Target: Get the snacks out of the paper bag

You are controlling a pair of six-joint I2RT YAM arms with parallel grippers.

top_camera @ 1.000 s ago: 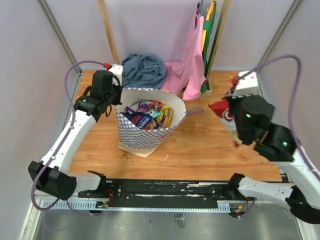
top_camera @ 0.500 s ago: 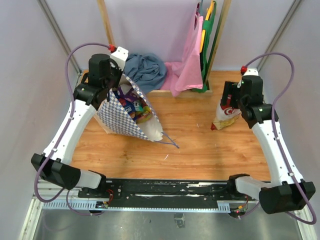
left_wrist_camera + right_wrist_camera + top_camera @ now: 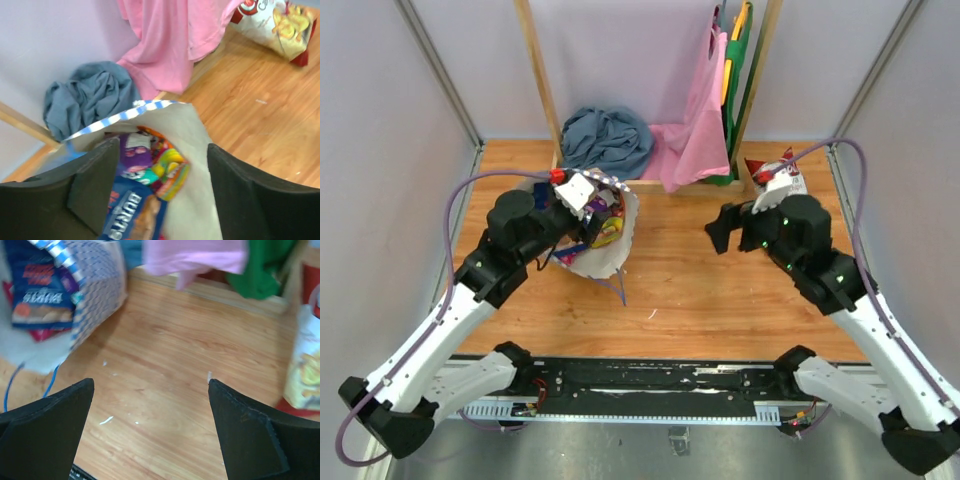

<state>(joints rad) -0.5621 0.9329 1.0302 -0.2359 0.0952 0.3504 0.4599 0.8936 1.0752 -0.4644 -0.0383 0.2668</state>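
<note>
Progress judged early. Outside the paper bag (image 3: 603,258): only 1 packet, the red-and-white chip bag (image 3: 778,178), lying on the table (image 3: 700,290) at the back right, well apart from the bag. Inside the tilted bag, at left-centre: a dark blue packet (image 3: 127,217), a purple packet (image 3: 135,152) and orange-yellow ones, not yet removed.

Left gripper (image 3: 162,150): fingers spread wide on either side of the bag's mouth; contact with the rim not determinable.

Right gripper (image 3: 150,385): fingers spread, holding nothing, above bare wood.

Expect several further picks.
</note>
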